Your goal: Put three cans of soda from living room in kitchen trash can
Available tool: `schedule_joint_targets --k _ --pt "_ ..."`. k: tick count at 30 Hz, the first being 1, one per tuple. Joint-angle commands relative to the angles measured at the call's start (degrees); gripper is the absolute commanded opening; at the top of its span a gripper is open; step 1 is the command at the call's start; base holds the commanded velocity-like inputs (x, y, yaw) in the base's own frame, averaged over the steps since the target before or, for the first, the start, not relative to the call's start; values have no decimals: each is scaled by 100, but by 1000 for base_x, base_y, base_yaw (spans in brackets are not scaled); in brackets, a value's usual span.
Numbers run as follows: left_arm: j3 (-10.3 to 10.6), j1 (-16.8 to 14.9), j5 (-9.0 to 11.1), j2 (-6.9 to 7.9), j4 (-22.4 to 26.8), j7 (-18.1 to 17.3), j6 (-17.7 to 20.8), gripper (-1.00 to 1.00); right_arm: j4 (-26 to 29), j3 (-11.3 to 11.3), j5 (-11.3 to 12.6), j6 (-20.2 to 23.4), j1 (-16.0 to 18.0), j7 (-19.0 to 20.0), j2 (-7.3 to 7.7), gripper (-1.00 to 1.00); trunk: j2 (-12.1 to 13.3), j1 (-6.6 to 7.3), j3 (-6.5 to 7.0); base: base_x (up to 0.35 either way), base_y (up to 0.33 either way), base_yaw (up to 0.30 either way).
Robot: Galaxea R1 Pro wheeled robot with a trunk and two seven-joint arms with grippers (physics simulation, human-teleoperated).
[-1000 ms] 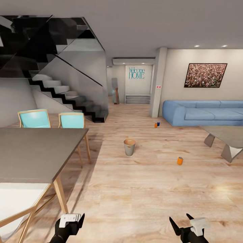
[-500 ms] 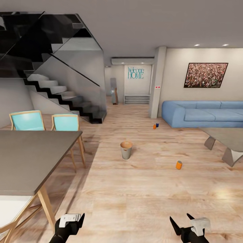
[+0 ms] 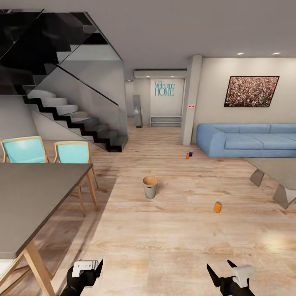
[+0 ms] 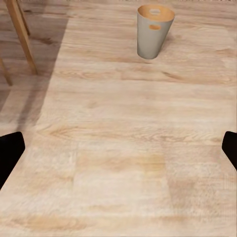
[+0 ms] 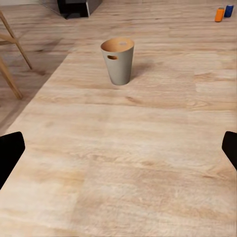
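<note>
— Where the head camera looked out over the room, what lay on the floor?

— Pale wood planks point(image 3: 164, 242), grainy and matte, ran to a long light-blue sofa point(image 3: 246, 139) with rounded cushions. A tapering round bin point(image 3: 150, 187), grey outside with a copper-orange inside, stood upright on bare floor. One orange can point(image 3: 218, 206) stood alone well to its right. Farther off, near the sofa's end, a second orange can point(image 3: 187, 156) and a dark blue can point(image 3: 190, 154) stood just beside each other. A flat grey tabletop point(image 3: 37, 197) on slanted wooden legs sat at the left, with two turquoise chairs point(image 3: 49, 152) behind it, and a glossy black staircase point(image 3: 70, 111) rose beyond.

— And the grippers there?

— The left gripper point(image 3: 88, 271) and the right gripper point(image 3: 224, 273) hung low at the frame's bottom edge, black fingers parted, nothing between them.

— What did the left wrist camera give?

— The bin point(image 4: 154, 30) with a slot-shaped handle hole near its rim, and a wooden table leg point(image 4: 22, 37). Dark fingertips point(image 4: 10, 153) sat wide apart at both edges, empty.

— The right wrist camera?

— The bin point(image 5: 118, 60) again, smooth-walled, and the orange can point(image 5: 219, 14) touching or nearly touching the blue can point(image 5: 229, 10) far off. Its fingertips point(image 5: 10, 150) were likewise spread wide, gripping nothing.
</note>
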State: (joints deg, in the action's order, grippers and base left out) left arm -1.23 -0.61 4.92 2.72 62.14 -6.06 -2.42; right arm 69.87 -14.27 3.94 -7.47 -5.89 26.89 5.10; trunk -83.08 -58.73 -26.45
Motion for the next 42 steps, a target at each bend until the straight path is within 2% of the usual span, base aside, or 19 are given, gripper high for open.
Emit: schedule_joint_targets --k 1,42 --pt "0 0 0 0 0 0 1 100 -2 1 -1 0 0 0 0 100 0 0 0 299 -33 0" --pt "-9 0 0 0 0 0 -5 100 -8 3 1 0 0 -6 -8 100 0 0 0 314 -3 0"
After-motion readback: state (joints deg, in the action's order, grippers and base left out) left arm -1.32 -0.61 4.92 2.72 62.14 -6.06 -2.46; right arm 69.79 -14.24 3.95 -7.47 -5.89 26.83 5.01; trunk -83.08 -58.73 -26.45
